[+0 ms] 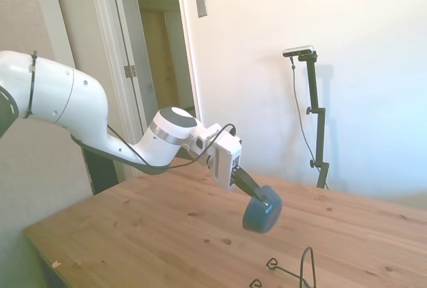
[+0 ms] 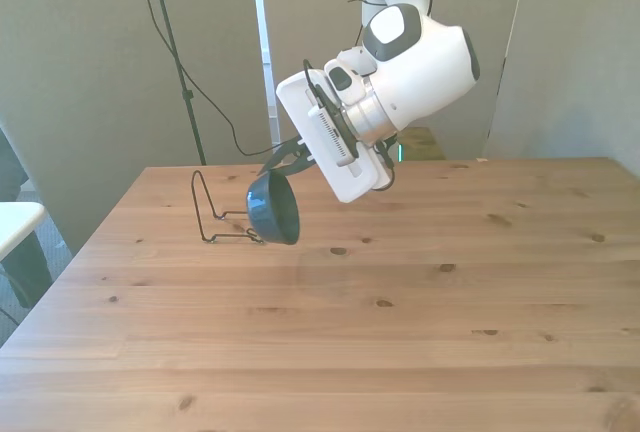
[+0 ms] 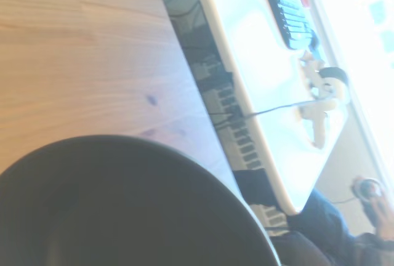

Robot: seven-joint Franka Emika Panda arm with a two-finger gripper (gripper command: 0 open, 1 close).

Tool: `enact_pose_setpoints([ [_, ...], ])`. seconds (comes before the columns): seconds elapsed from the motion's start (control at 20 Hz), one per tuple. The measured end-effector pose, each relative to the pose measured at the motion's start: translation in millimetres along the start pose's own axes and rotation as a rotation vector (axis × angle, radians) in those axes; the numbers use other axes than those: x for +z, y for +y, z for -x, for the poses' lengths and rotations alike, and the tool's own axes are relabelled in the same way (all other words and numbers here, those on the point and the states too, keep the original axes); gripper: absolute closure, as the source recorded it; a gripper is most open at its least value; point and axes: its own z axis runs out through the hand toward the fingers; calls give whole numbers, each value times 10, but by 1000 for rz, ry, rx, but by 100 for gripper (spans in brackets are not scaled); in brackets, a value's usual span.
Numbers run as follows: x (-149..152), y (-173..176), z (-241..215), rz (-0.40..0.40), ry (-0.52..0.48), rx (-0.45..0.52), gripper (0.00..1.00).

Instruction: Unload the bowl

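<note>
The dark teal-blue bowl (image 1: 261,215) hangs tilted on its side in the air above the table, held by its rim in my gripper (image 1: 265,201). In the front view the bowl (image 2: 274,208) is just to the right of the thin black wire rack (image 2: 212,214), clear of it, and my gripper (image 2: 283,164) is shut on its upper rim. The rack (image 1: 293,269) stands with nothing in it, at the side view's bottom edge. In the wrist view the bowl's dark rim (image 3: 123,198) fills the lower part of the picture.
The wooden table (image 2: 400,312) stretches wide toward the front view's right and near side. A white desk (image 3: 271,75) with a keyboard and a person's leg show beyond the table edge in the wrist view.
</note>
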Motion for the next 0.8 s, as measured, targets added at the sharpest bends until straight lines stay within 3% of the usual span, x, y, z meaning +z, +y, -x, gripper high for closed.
enact_pose_setpoints([
  [0.45, -192, 413, 160, -265, -267, 21, 100],
  [0.8, -132, 392, 158, -365, -456, -33, 100],
])
